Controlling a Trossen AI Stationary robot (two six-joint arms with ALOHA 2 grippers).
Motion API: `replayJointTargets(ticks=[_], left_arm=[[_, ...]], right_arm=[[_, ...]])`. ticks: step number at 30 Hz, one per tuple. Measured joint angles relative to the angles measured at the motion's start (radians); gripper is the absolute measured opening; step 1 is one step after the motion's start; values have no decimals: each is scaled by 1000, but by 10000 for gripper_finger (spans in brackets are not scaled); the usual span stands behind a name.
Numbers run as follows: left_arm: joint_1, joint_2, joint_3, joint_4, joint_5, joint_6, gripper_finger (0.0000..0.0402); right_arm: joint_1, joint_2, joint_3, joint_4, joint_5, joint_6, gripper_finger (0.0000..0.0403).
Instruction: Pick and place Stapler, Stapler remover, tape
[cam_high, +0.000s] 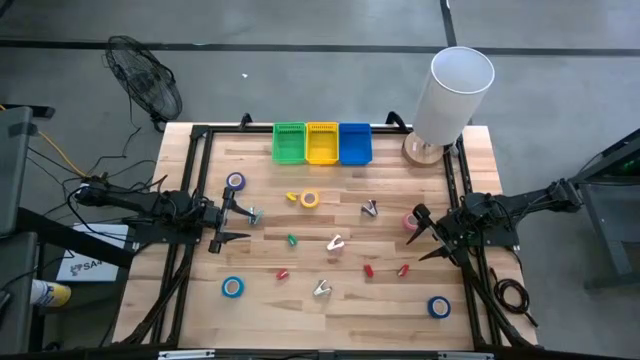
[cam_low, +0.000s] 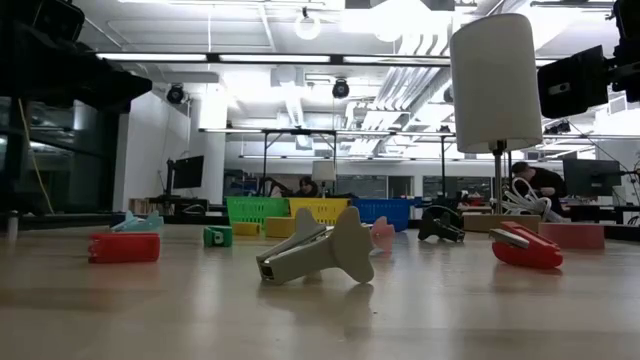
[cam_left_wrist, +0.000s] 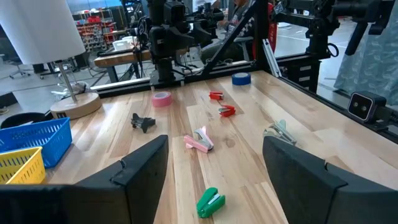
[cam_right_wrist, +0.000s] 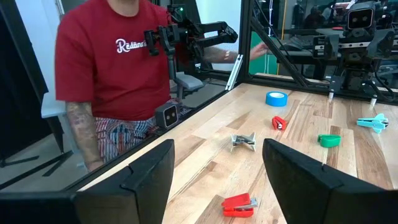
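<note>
Tape rolls lie flat on the wooden table: purple (cam_high: 235, 181), yellow (cam_high: 310, 199), pink (cam_high: 411, 221) and two blue (cam_high: 232, 287) (cam_high: 439, 306). Small staplers lie among them, green (cam_high: 292, 240) (cam_left_wrist: 210, 202) and red (cam_high: 368, 269) (cam_right_wrist: 238, 203). Silvery claw-shaped staple removers (cam_high: 335, 243) (cam_high: 321, 288) (cam_low: 315, 250) lie mid-table. My left gripper (cam_high: 232, 222) (cam_left_wrist: 214, 158) hovers open at the left side, pointing toward the green stapler. My right gripper (cam_high: 428, 236) (cam_right_wrist: 217, 168) hovers open at the right side, near the pink tape. Neither holds anything.
Green (cam_high: 289, 142), yellow (cam_high: 322, 142) and blue (cam_high: 355, 142) baskets stand in a row at the far edge. A white lamp (cam_high: 455, 90) stands on its round base at the far right corner. A person in a red shirt (cam_right_wrist: 118, 68) is beside the table.
</note>
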Motion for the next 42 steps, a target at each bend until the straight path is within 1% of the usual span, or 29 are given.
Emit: replayJointTargets(ticks=[37, 38, 42], left_arm=[[0, 0, 0, 0, 0, 0, 259], [0, 0, 0, 0, 0, 0, 259], [0, 0, 0, 0, 0, 0, 259]], right_arm=[[0, 0, 0, 15, 5, 22, 236], [-1, 0, 0, 18, 16, 19, 236], [-1, 0, 0, 42, 120, 25, 236]])
